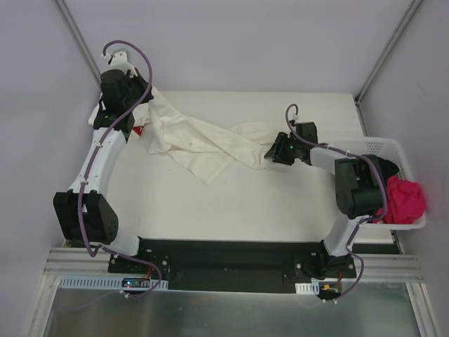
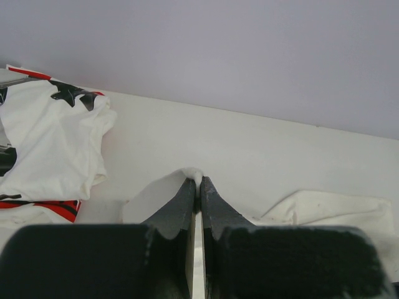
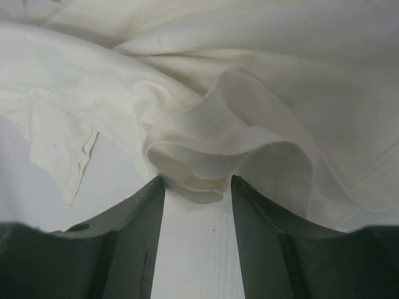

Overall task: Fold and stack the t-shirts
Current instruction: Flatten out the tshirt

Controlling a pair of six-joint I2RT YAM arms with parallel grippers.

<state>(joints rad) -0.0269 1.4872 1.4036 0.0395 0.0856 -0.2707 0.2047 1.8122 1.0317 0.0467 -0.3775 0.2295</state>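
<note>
The left tool (image 2: pixel 198 185) was pinched shut on the cream shirt (image 1: pixel 200 144). The right tool (image 3: pixel 197 187) stood open, a fold of that shirt between its tips.

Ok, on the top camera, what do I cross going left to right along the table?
Left gripper → cream t-shirt → right gripper → white basket, with a pink cloth at its right end.
</note>
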